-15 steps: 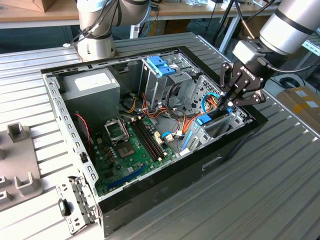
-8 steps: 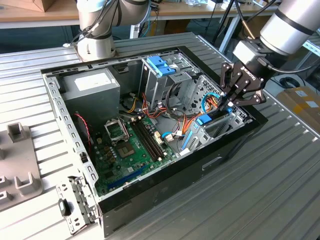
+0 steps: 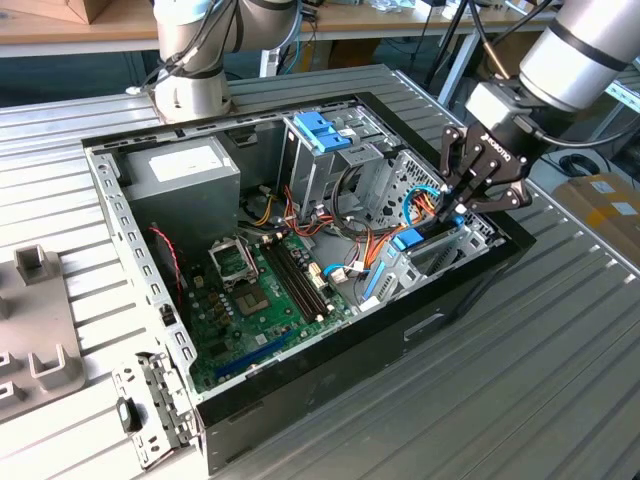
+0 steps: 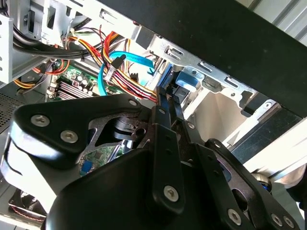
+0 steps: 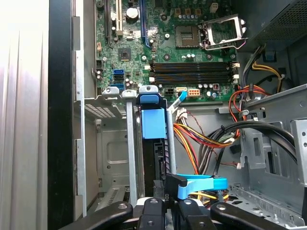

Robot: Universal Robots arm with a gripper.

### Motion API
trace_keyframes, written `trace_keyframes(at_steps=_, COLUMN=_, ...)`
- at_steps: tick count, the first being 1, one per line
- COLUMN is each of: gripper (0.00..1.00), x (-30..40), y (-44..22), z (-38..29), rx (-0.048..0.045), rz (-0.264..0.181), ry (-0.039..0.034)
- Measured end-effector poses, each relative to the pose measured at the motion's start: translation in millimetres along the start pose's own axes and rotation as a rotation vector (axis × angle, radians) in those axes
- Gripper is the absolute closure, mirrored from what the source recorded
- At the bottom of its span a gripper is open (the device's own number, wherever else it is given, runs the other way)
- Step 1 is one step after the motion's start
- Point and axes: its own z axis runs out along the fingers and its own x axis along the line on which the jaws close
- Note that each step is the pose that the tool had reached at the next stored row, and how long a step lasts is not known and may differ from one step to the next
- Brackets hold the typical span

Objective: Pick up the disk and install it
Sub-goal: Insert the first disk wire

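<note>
The disk stands on edge in the metal drive bay at the front right corner of the open computer case, its blue carrier end towards the motherboard. In the first wrist view I see the disk edge-on between two grey bay rails. My gripper reaches down onto its other end. The fingers lie close together in the second wrist view, just short of the blue carrier. They appear shut on the disk's thin edge. The gripper sits right over the bay slot.
A grey power supply box fills the case's back left, and the motherboard lies in the middle. An upper cage with a blue latch stands behind the bay. Orange and red cables and a blue cable crowd beside the slot. Grey fixtures sit on the table.
</note>
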Motion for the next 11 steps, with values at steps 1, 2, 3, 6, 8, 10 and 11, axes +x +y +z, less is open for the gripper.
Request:
trace_keyframes(at_steps=1, gripper=0.83, x=0.0, y=0.0, z=0.3, rx=0.0, rz=0.0, ry=0.0002)
trace_keyframes(at_steps=2, gripper=0.83, x=0.1, y=-0.1, z=1.0, rx=0.0, rz=0.0, ry=0.0002)
trace_keyframes(at_steps=3, gripper=0.83, x=0.1, y=-0.2, z=1.5, rx=0.0, rz=0.0, ry=0.0002)
trace_keyframes(at_steps=6, gripper=0.83, x=0.2, y=-0.4, z=3.0, rx=0.0001, rz=0.0, ry=0.0002)
trace_keyframes(at_steps=8, gripper=0.83, x=0.3, y=-0.5, z=3.6, rx=0.0001, rz=0.0, ry=0.0005)
trace_keyframes(at_steps=10, gripper=0.83, x=0.3, y=-0.6, z=4.3, rx=0.0, rz=0.0, ry=0.0007)
trace_keyframes(at_steps=11, gripper=0.83, x=0.3, y=-0.7, z=4.7, rx=0.0001, rz=0.0, ry=0.0005)
